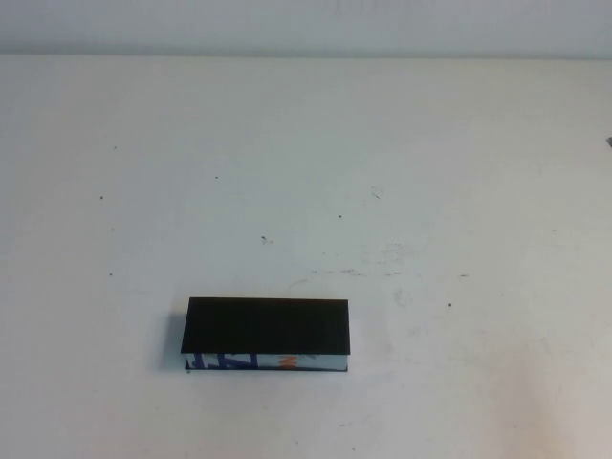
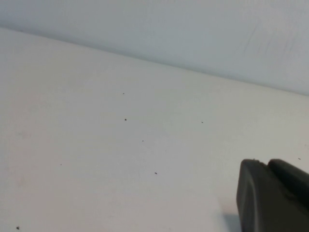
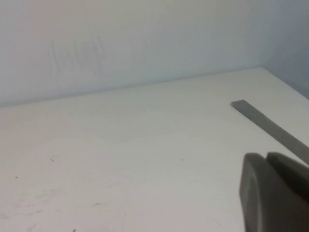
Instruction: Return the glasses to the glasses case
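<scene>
In the high view, the glasses case lies nearest, at about seven o'clock from the middle of the white table. Its black lid is shut flat over the box, so nothing of the inside shows, and the glasses cannot be seen anywhere. The case's front side faces six o'clock and is printed in blue, white and orange; the marks there look like large letters, but they cannot be read. The case lies square to the near table edge, with its long side running from nine to three o'clock.

Beyond the case, toward twelve o'clock, the table carries only small dark specks and faint scuff marks, the scuffs thickest at around two o'clock from the case. The table ends at a pale wall at twelve o'clock.

Neither arm shows in the high view. In the left wrist view the left gripper hangs over bare table; its two dark fingers stand side by side, and whether they touch cannot be told. In the right wrist view the right gripper is above bare table near a grey strip, its jaws closed on nothing.
</scene>
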